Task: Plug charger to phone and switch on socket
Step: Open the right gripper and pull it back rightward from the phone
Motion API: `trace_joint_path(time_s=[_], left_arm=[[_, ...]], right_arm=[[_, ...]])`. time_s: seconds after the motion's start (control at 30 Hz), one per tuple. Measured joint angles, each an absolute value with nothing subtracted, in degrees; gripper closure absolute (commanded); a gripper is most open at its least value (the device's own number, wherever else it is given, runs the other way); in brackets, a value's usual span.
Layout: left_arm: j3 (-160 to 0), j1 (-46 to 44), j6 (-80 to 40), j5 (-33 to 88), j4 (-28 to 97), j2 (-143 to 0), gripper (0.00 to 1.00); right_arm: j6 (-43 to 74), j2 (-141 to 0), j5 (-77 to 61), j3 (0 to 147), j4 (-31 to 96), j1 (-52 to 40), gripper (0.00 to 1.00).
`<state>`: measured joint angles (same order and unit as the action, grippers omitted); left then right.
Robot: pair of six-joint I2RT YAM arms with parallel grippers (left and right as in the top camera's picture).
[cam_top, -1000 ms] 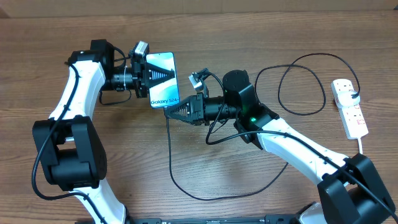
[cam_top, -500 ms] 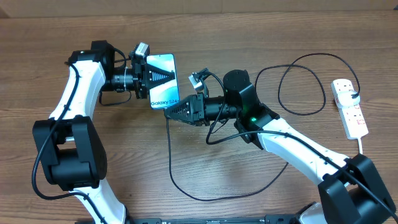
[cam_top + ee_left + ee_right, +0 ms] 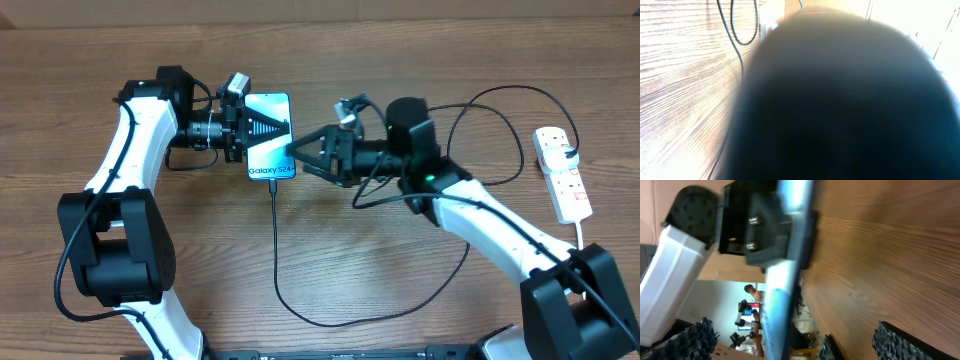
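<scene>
Right gripper stands with its jaws wide apart, holding nothing; the overhead view places it just beside the right long edge of the phone. The right wrist view confirms this: the two ribbed fingers sit at opposite lower corners of that picture, well apart, with the phone seen edge-on ahead of them.

Left gripper is closed on the phone from the other side, its dark fingers lying across the upper part of the light screen. The phone is held up over the centre-left of the table, "Galaxy" lettering at its near end.

The charger has its connector tip against the near short edge of the phone, in line with the body. Whether it is fully seated cannot be told. The cable runs from there toward the front of the table, curves right under the right arm and loops near the socket.

The socket lies at the far right, well apart from both grippers, white cord trailing forward. Switch position cannot be read.

Left wrist view is blocked by a blurred dark mass
</scene>
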<state>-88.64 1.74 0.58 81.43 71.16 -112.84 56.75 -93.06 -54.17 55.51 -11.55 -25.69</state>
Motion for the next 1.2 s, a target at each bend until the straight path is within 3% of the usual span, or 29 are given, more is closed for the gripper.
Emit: trace_joint_path(time_s=[0.37,0.67,0.9,1.2], left_arm=[[-88.64,1.74,0.56,78.76,71.2,-112.84,0.96],[-88.64,1.74,0.56,78.56,71.35,-112.84,0.96],[-88.64,1.74,0.56,78.46,71.4,-112.84,0.96],[-88.64,1.74,0.56,76.58,72.03,-112.84,0.96]], right_arm=[[42.65,-93.06,-54.19,55.61,17.67,-16.14,0.0],[35.66,-93.06,-34.7,55.68,38.63,-16.16,0.0],[34.63,-93.06,-21.87,55.68,45.39,-16.16,0.0],[34.46,-93.06,-18.35,55.68,45.93,-16.16,0.0]])
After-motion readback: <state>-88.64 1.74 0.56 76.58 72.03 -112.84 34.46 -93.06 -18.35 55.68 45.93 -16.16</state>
